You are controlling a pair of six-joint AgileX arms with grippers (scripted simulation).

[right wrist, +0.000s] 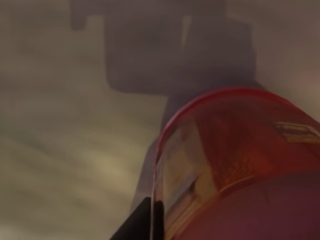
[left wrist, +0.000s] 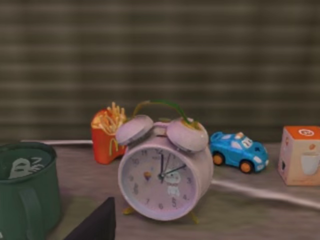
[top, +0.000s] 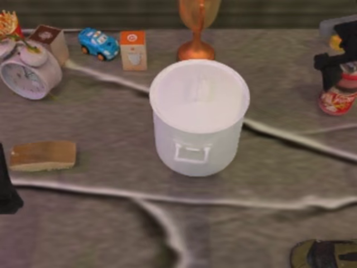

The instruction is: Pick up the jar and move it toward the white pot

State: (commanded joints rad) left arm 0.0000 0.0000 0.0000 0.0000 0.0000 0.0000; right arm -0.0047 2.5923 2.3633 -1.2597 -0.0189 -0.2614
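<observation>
Hanging over the right edge of the desk [top: 111, 223], my right gripper [top: 341, 71] sits directly on top of the jar [top: 336, 102], whose red-and-white label shows just below the black fingers in the top view. From the right wrist camera the jar [right wrist: 240, 165] fills the lower right of the picture, very close to the lens, with a dark finger tip [right wrist: 137, 222] beside it; whether the fingers are clamped on it or only around it I cannot tell. The jar is well apart from the white pot [top: 198, 120], which stands near the middle of the desk with its rectangular handle facing the near edge.

My left arm [top: 6, 184] is parked at the left edge (only a dark sliver of it shows), and its fingers' state cannot be told.

Along the far edge stand an orange goblet [top: 196, 28], a small orange-and-white box [top: 133, 50] and a blue toy car [top: 98, 43]. Toward the far left corner is a pink alarm clock [top: 28, 70], seen upright in the left wrist camera beside a carton of fries [left wrist: 106, 134] and a green mug [left wrist: 27, 187].
</observation>
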